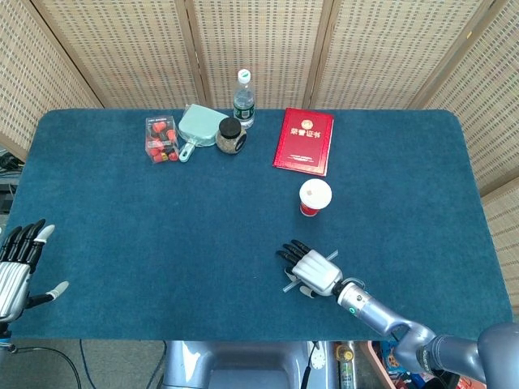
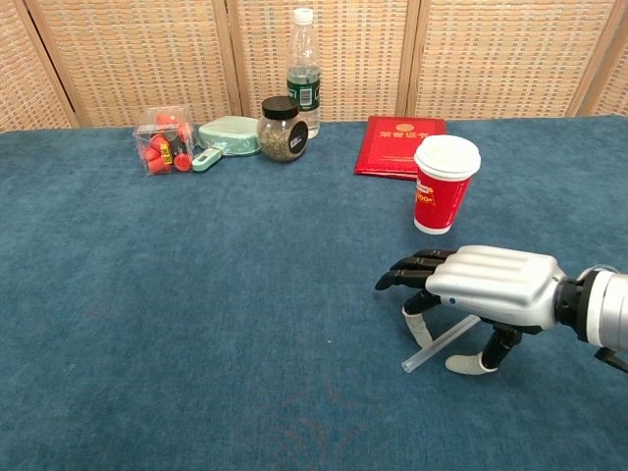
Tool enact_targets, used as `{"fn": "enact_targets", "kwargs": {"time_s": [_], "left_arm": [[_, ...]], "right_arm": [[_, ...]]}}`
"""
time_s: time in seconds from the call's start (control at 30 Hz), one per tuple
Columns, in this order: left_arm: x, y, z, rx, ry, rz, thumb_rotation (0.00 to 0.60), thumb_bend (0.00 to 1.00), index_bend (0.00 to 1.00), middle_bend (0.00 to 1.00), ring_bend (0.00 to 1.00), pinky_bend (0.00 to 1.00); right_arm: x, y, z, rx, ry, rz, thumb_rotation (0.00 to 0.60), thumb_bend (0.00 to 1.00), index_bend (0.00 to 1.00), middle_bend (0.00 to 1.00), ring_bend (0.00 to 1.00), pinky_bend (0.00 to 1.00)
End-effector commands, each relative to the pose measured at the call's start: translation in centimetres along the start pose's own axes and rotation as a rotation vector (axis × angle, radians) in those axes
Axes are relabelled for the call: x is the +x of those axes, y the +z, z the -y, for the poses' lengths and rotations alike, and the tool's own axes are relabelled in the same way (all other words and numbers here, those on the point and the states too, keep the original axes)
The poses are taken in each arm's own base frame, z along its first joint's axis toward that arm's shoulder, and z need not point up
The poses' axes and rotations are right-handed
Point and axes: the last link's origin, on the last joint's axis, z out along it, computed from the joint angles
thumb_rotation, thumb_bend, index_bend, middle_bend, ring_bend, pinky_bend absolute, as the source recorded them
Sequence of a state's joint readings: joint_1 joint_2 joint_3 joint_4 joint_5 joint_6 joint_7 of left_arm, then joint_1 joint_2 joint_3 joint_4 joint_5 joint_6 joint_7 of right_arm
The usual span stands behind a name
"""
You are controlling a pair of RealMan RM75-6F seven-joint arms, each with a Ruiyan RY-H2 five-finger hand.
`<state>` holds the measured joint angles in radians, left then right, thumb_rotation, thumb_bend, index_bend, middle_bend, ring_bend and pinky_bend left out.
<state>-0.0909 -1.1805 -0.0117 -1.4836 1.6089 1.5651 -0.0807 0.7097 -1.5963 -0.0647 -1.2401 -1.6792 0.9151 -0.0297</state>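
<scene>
Clear straw [image 2: 442, 345] lies under my right robot hand [image 2: 488, 287], fingers arched over it, seemingly not yet grasping; next, pinch it. Cup [image 2: 445, 183] at 12 o'clock.

Your right hand [image 2: 491, 287] is silver with black fingers [image 2: 407, 273]; the straw [image 2: 442, 344] under it is clear. Your left hand [image 1: 16, 267] is silver and black too, white at the tips. The cup [image 2: 442, 186] is red with a white lid, the booklet [image 1: 304, 140] red with gold print, the cloth [image 1: 162, 235] deep teal-blue.
</scene>
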Motion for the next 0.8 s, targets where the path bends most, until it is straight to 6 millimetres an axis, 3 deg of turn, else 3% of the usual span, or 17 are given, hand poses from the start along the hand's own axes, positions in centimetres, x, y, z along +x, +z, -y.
{"fn": "enact_targets", "kwargs": {"time_s": [0.03, 0.27, 0.43, 0.57, 0.8], "left_arm": [[0.0, 0.0, 0.0, 0.000, 0.000, 0.001, 0.600, 0.17, 0.00, 0.00, 0.00, 0.00], [0.0, 0.0, 0.0, 0.001, -0.003, 0.000, 0.600, 0.17, 0.00, 0.00, 0.00, 0.00], [0.0, 0.0, 0.0, 0.000, -0.004, 0.001, 0.600, 0.17, 0.00, 0.00, 0.00, 0.00], [0.0, 0.0, 0.0, 0.000, -0.005, 0.002, 0.600, 0.17, 0.00, 0.00, 0.00, 0.00], [0.0, 0.1, 0.0, -0.002, -0.009, 0.007, 0.600, 0.17, 0.00, 0.00, 0.00, 0.00]], "right_arm": [[-0.1, 0.0, 0.0, -0.001, 0.003, 0.000, 0.600, 0.42, 0.54, 0.14, 0.00, 0.00], [-0.5, 0.1, 0.0, -0.007, 0.026, 0.002, 0.600, 0.43, 0.62, 0.15, 0.00, 0.00], [0.0, 0.0, 0.2, -0.003, 0.058, -0.024, 0.600, 0.43, 0.62, 0.16, 0.00, 0.00], [1.5, -0.2, 0.7, 0.012, 0.126, -0.078, 0.600, 0.43, 0.62, 0.16, 0.00, 0.00], [6.3, -1.0, 1.2, 0.029, 0.294, -0.211, 0.600, 0.44, 0.63, 0.16, 0.00, 0.00]]}}
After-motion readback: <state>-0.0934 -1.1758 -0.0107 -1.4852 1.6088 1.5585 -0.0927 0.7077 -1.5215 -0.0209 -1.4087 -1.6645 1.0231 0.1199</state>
